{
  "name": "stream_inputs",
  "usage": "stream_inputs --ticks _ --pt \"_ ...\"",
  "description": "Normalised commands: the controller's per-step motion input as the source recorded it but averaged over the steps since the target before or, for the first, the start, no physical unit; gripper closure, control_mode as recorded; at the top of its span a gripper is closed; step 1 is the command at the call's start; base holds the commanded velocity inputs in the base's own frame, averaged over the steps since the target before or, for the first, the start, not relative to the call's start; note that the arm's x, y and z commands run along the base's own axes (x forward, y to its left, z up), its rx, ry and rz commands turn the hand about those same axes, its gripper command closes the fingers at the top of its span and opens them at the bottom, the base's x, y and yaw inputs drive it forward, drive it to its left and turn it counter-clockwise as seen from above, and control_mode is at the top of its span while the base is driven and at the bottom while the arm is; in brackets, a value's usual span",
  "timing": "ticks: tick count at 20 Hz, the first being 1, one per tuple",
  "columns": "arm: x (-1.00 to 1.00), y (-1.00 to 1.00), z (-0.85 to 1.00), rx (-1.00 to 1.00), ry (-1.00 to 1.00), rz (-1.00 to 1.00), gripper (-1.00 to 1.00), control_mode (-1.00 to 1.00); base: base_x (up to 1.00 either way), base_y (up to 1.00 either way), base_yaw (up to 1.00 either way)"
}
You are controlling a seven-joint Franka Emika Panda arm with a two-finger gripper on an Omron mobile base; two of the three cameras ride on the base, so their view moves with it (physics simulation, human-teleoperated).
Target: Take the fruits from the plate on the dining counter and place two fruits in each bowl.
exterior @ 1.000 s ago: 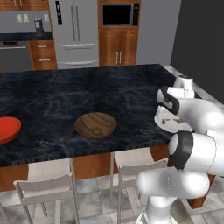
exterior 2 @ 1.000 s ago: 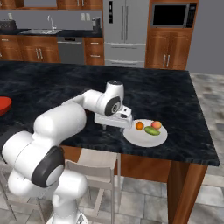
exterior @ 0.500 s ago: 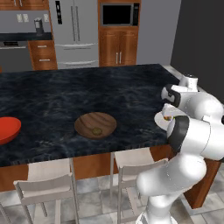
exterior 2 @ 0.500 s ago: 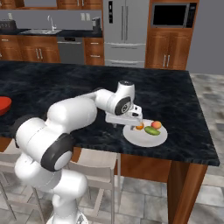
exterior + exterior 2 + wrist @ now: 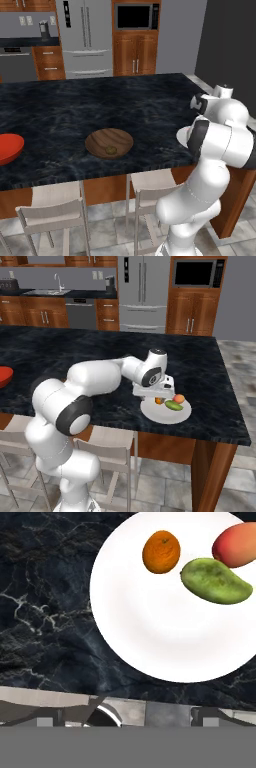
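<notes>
A white plate (image 5: 161, 414) lies near the right front edge of the dining counter (image 5: 60, 351). On it are an orange ball (image 5: 159, 401), a green oblong fruit (image 5: 174, 405) and a red-orange fruit (image 5: 179, 398). My gripper (image 5: 154, 398) hangs open just over the plate's left rim, holding nothing. The hand view looks down on the plate (image 5: 160, 627), with the orange (image 5: 161, 551), the green fruit (image 5: 215, 581) and the red-orange fruit (image 5: 235, 546) at its far side. The wooden bowl (image 5: 102, 139) holds an olive-brown fruit (image 5: 111, 149). The red bowl (image 5: 7, 148) sits at the far left.
Stools (image 5: 50, 212) stand under the counter's front edge, and another (image 5: 107, 451) is below the plate's side. A fridge (image 5: 82, 37) and wooden cabinets line the back wall. My own arm (image 5: 220, 135) blocks the counter's right end in the left base view.
The arm has swung to the right along the counter at about the same height, bringing the open gripper from left of the plate to just over its left rim. The fruits have not moved.
</notes>
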Motion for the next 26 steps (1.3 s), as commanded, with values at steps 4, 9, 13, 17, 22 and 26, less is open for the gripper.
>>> stream_inputs --ticks 4,9,13,17,22,26 --pt "0.24 -0.03 -0.06 0.00 -0.01 0.00 -1.00 -1.00 0.00 0.00 0.00" --pt "0.37 0.11 0.00 0.00 0.00 -0.01 -1.00 -1.00 0.00 0.00 0.00" --pt "0.31 0.07 -0.06 0.00 0.00 -0.03 -1.00 -1.00 0.00 0.00 0.00" --pt "0.09 0.00 -0.30 0.00 0.00 -0.01 -1.00 -1.00 0.00 0.00 0.00" --pt "0.04 0.01 -0.29 0.00 -0.01 -0.03 -1.00 -1.00 0.00 0.00 0.00" --pt "0.13 0.01 -0.13 0.00 0.00 -0.07 -1.00 -1.00 0.00 0.00 0.00"
